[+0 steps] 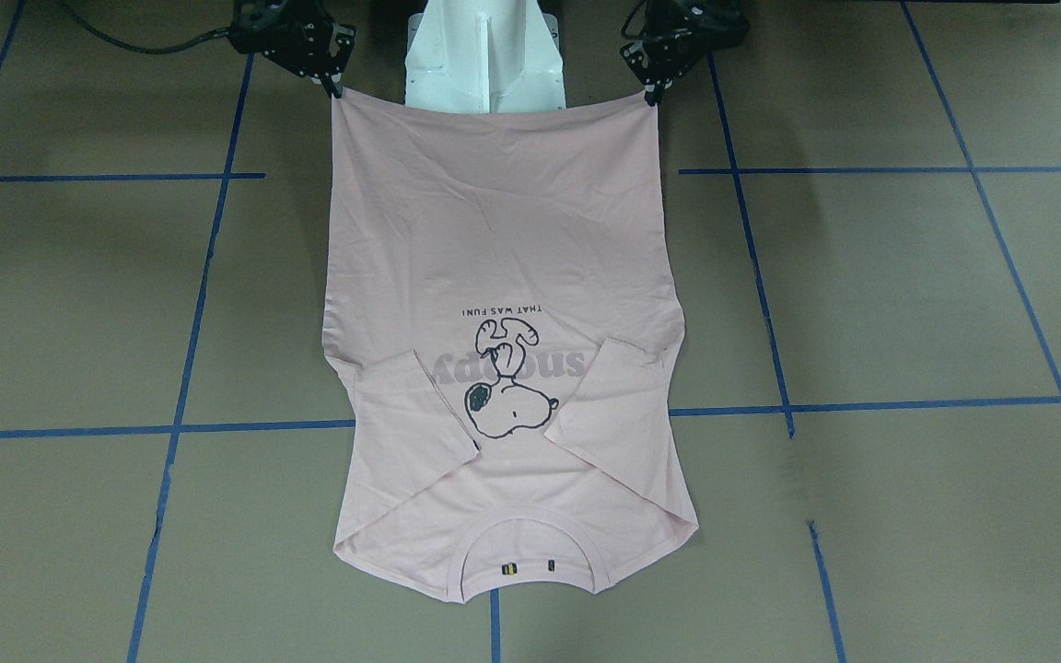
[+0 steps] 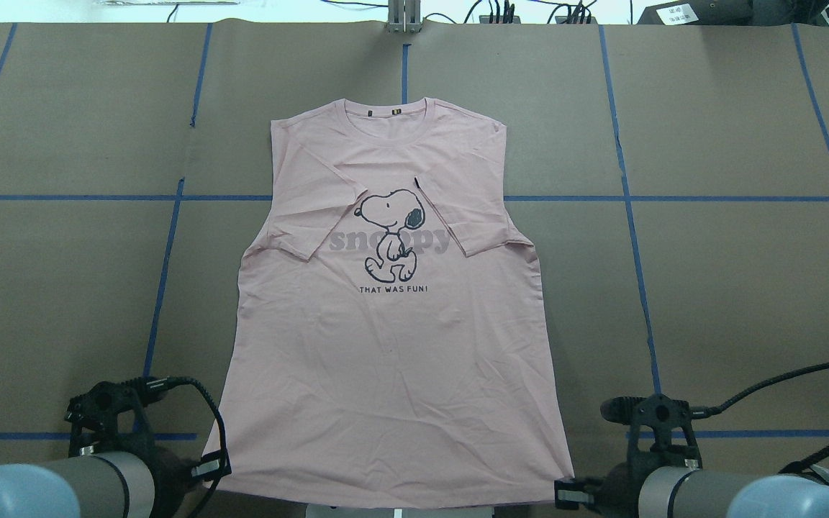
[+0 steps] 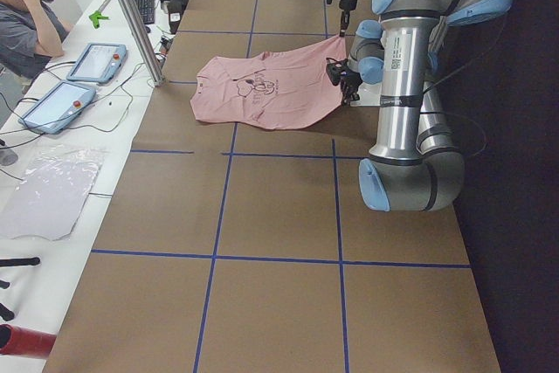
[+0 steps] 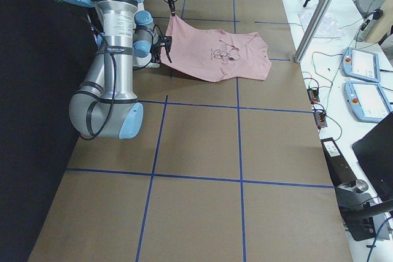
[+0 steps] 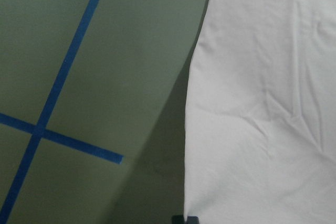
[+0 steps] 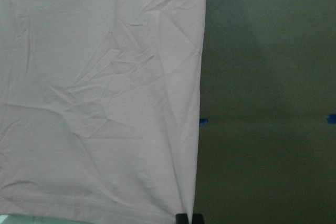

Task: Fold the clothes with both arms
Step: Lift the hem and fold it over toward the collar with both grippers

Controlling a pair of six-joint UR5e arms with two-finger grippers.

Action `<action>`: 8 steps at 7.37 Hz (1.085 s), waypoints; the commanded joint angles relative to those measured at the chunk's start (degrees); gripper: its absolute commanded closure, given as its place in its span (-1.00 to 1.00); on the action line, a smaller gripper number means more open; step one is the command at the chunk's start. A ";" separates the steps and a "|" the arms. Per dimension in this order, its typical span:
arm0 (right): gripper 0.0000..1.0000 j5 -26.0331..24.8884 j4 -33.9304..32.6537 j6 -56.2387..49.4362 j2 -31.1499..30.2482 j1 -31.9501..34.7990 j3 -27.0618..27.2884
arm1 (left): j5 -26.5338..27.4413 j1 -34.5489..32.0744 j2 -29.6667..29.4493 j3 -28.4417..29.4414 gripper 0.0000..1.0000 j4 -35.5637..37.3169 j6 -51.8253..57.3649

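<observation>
The pale pink T-shirt [image 2: 393, 324] lies print up on the brown table, collar at the far side, both sleeves folded in on either side of the cartoon dog [image 2: 391, 234]. My left gripper [image 2: 207, 471] is shut on the near left hem corner, and also shows in the front-facing view [image 1: 651, 95]. My right gripper [image 2: 565, 493] is shut on the near right hem corner, and also shows in the front-facing view [image 1: 335, 90]. The hem hangs stretched between them, raised off the table [image 3: 342, 58]. Each wrist view shows a shirt edge [image 5: 252, 103] [image 6: 105, 93] running down to the fingertips.
The white pedestal base [image 1: 486, 55] stands behind the raised hem. Blue tape lines [image 2: 630, 216] grid the brown table [image 2: 745, 288]. Beyond the far edge are a metal post [image 3: 131, 19], tablets [image 3: 96, 60], cables and a seated operator [image 3: 31, 15].
</observation>
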 commanded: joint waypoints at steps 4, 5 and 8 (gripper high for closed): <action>1.00 0.51 0.08 -3.97 2.59 9.71 -0.88 | -0.43 -3.03 -1.66 -3.76 1.00 3.36 9.46; 1.00 0.59 -0.01 -9.15 7.16 14.64 -3.26 | -0.51 -8.82 -4.45 -2.10 1.00 3.36 14.29; 1.00 1.29 0.17 -24.36 19.20 31.15 -17.54 | -6.10 -28.23 -13.66 12.08 1.00 3.01 28.87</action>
